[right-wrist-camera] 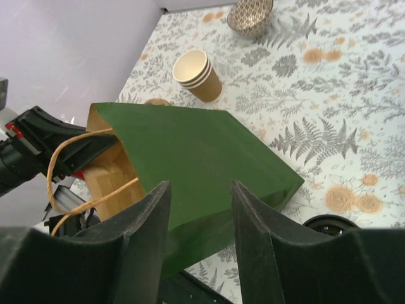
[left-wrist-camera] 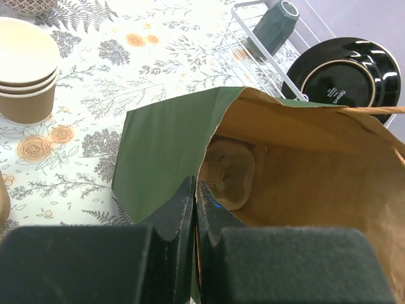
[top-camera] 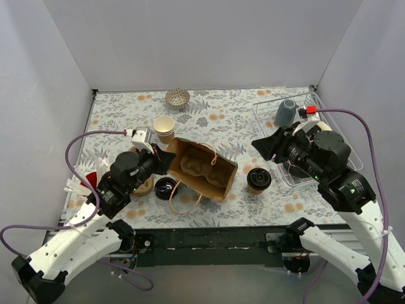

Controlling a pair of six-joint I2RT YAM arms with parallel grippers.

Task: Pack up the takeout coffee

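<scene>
The takeout coffee (top-camera: 259,180), a tan cup with a black lid, stands on the table just right of the green paper bag (top-camera: 223,190). The bag's mouth is held wide, showing its brown inside and a moulded tray (left-wrist-camera: 231,174). My left gripper (left-wrist-camera: 195,190) is shut on the bag's rim at its left side. My right gripper (top-camera: 264,145) hovers open, up and behind the coffee, with nothing between its fingers. In the right wrist view the bag (right-wrist-camera: 196,152) fills the middle, and only the coffee's lid (right-wrist-camera: 329,223) shows at the lower right.
A stack of paper cups (top-camera: 164,128) and a patterned bowl (top-camera: 177,97) stand behind the bag. A spare black lid (top-camera: 166,187) lies near the bag's front left. A wire rack (top-camera: 266,114) at the right holds a grey-blue mug (top-camera: 286,112) and a black plate (left-wrist-camera: 345,73).
</scene>
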